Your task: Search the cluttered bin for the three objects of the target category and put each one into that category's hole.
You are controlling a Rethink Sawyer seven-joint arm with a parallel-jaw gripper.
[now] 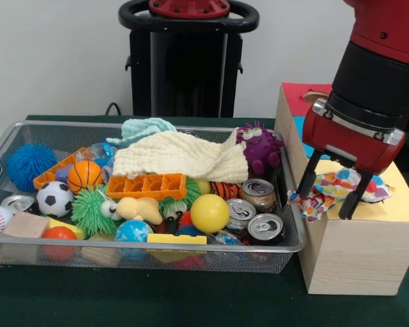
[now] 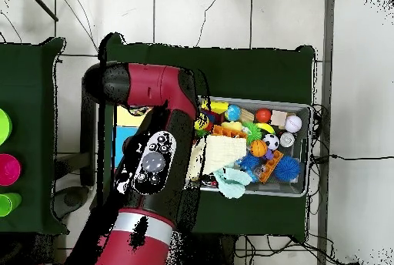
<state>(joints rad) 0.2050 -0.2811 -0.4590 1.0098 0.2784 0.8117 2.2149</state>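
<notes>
A black cart (image 1: 188,65) with a looped handle stands against a white wall (image 1: 54,54). From above, a tiled floor (image 2: 362,85) surrounds the green table (image 2: 254,65), and thin cables (image 2: 350,156) trail across it. Coloured cups (image 2: 6,168) sit on a second green table (image 2: 27,77).

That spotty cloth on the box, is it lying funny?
Yes. The spotty cloth lies crumpled on the wooden box, one end drooping over the edge toward the wire bin. The claw stands open around it, so it isn't in a hole yet.

wire-mesh metal bin (image 1: 7,136), matt wood box (image 1: 354,255), soft printed cloth (image 1: 344,185), shiny metal cans (image 1: 259,194).
</notes>
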